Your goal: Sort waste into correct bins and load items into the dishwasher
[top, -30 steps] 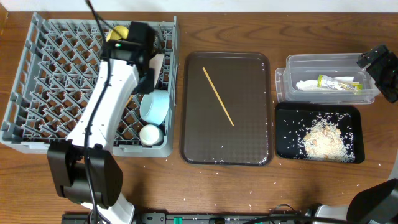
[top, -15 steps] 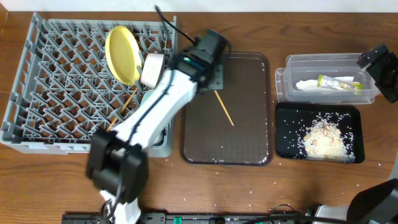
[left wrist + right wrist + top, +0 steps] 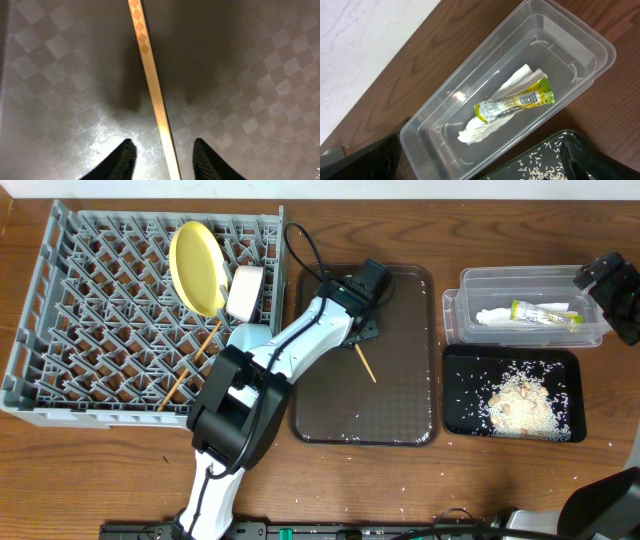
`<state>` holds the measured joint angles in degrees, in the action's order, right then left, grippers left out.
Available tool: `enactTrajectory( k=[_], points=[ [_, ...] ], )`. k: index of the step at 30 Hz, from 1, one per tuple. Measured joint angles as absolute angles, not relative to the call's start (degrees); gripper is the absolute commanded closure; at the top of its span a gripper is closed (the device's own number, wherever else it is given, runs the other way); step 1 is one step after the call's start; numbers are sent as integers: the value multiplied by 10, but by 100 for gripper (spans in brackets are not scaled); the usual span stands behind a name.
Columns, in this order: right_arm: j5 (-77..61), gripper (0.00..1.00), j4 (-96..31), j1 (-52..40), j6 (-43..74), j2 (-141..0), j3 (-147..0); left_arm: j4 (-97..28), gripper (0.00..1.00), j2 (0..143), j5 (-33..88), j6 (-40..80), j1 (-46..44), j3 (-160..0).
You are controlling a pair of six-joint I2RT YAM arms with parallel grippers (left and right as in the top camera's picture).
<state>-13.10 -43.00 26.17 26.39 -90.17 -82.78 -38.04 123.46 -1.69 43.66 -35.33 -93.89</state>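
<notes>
1. Wooden desk [image 3: 500, 490], overhead: left tool [image 3: 360, 332] over brown tray [image 3: 400, 410], at a chopstick [image 3: 366, 366].
2. Left wrist: fingers [image 3: 125, 160] parted, empty, straddling the chopstick.
3. Right wrist: right tool [image 3: 480, 162] gapes empty above clear tub [image 3: 555, 45] holding wrapper [image 3: 515, 104] and napkin [image 3: 480, 129].

Staged kitchen workbench; wooden table [image 3: 320, 480], grey dish rack [image 3: 90, 330], clear tub [image 3: 452, 320].

1. A thin wooden chopstick [image 3: 150, 85] is laid flat between the spread fingers [image 3: 125, 160] of the left claw [image 3: 165, 162].
2. A round yellow plate [image 3: 196, 265] is stood on edge in the grey plastic dish rack [image 3: 80, 330], left of that claw.
3. A green-and-yellow plastic wrapper [image 3: 515, 102] is laid over a crumpled white napkin [image 3: 480, 130], well to its right.
</notes>
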Motion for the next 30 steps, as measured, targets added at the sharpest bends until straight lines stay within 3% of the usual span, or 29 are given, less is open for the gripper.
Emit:
enactTrajectory(
  k=[10,17,22,24,30],
  points=[
    [-131,1,-430,262,264,-902,-828,-361,68,1265,-17,449,-365,-939],
    [-131,1,-430,262,264,-902,-828,-361,80,1268,-17,452,-366,-939],
    [-131,1,-430,262,264,-902,-828,-361,81,1269,-18,452,-366,-939],
    [-131,1,-430,262,264,-902,-828,-361,92,1269,-18,453,-366,-939],
    [-131,1,-430,262,264,-902,-828,-366,92,1269,-15,447,-366,-939]
  ],
)
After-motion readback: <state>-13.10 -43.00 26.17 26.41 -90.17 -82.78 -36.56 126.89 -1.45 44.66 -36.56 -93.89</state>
